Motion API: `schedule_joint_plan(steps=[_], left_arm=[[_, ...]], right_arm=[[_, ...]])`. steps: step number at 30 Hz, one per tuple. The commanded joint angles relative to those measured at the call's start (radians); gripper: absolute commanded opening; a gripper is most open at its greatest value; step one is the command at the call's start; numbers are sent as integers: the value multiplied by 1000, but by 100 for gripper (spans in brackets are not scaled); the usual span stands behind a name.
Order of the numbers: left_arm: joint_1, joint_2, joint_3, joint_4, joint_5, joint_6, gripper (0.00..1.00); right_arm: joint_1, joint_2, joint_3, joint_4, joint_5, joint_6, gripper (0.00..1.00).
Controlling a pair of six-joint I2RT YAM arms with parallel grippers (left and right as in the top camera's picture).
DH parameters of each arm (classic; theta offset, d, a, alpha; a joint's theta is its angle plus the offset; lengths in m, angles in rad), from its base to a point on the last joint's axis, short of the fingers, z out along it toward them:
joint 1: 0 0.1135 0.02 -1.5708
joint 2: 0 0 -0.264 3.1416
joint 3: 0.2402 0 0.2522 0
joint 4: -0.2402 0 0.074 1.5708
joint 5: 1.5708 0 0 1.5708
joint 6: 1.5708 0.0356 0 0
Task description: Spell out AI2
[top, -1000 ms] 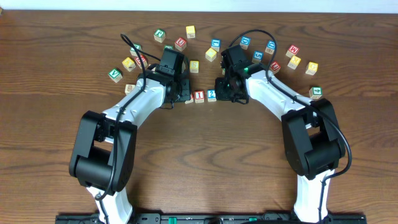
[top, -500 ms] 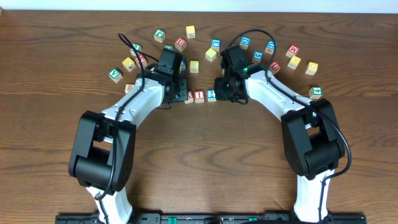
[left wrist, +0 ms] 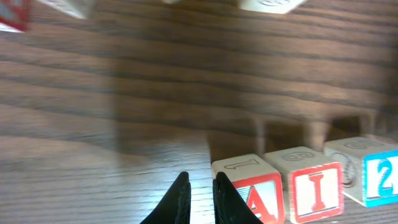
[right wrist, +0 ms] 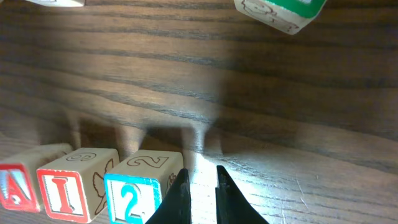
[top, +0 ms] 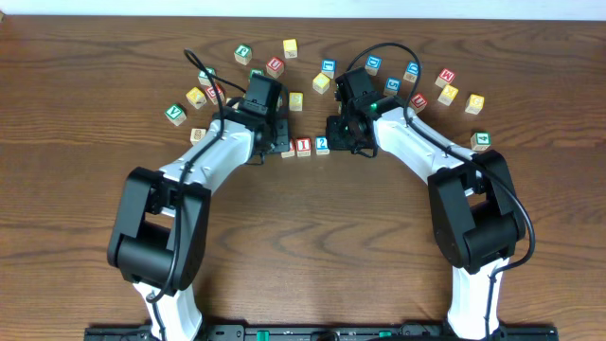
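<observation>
Cubes A point(left wrist: 258, 190), I point(left wrist: 311, 185), 2 point(left wrist: 380, 177) stayed put; left claw point(left wrist: 200, 193), right claw point(right wrist: 200, 186) together, empty; likely light, rigid: pinch opposite flat sides

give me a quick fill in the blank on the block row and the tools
The middle cube of the row shows the letter ___.
The frame on the 2 cube is coloured ___.
The left tool, holding nothing, sits nearest the cube showing ___.
Missing words: I; blue; A
</observation>
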Motion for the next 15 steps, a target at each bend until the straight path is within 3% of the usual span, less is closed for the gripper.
schedule_joint_plan(steps=[1, 15], left_arm=[[-28, 40, 3, 9, -9, 13, 14], [-29, 59, 3, 27, -9, 13, 14]], right_arm=[[8, 10, -7, 4, 8, 0, 9], [22, 10, -7, 9, 8, -16, 9]])
